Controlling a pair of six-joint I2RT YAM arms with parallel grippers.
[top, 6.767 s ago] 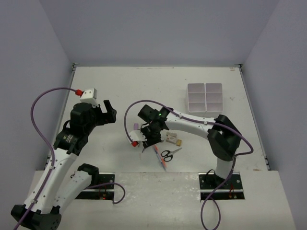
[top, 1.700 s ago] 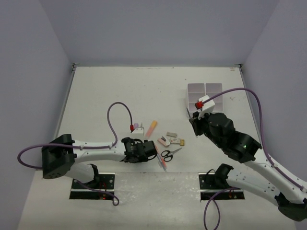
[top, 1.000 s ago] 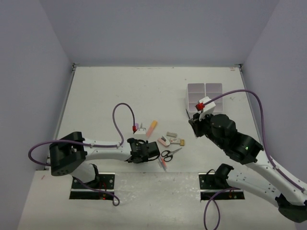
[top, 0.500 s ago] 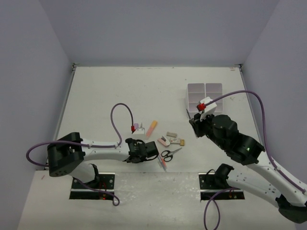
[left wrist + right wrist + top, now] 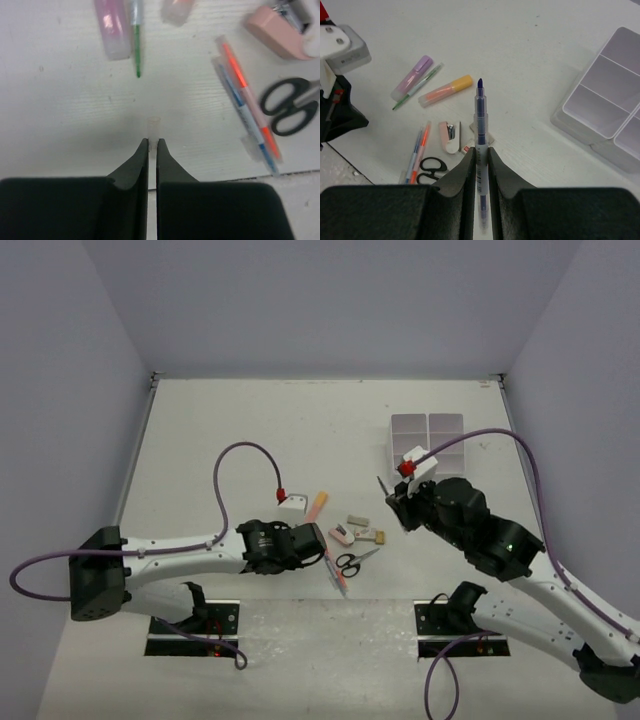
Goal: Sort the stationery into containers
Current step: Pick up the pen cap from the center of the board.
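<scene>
Left end effector (image 5: 153, 142) has closed empty; right end effector (image 5: 480, 150) grips the pen (image 5: 479, 107), probably light, stiff and slick, by its lower barrel.

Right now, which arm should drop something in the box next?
Right. The right end effector grips a pen and hangs near the box. The left end effector is shut on nothing, farther from the box.
</scene>
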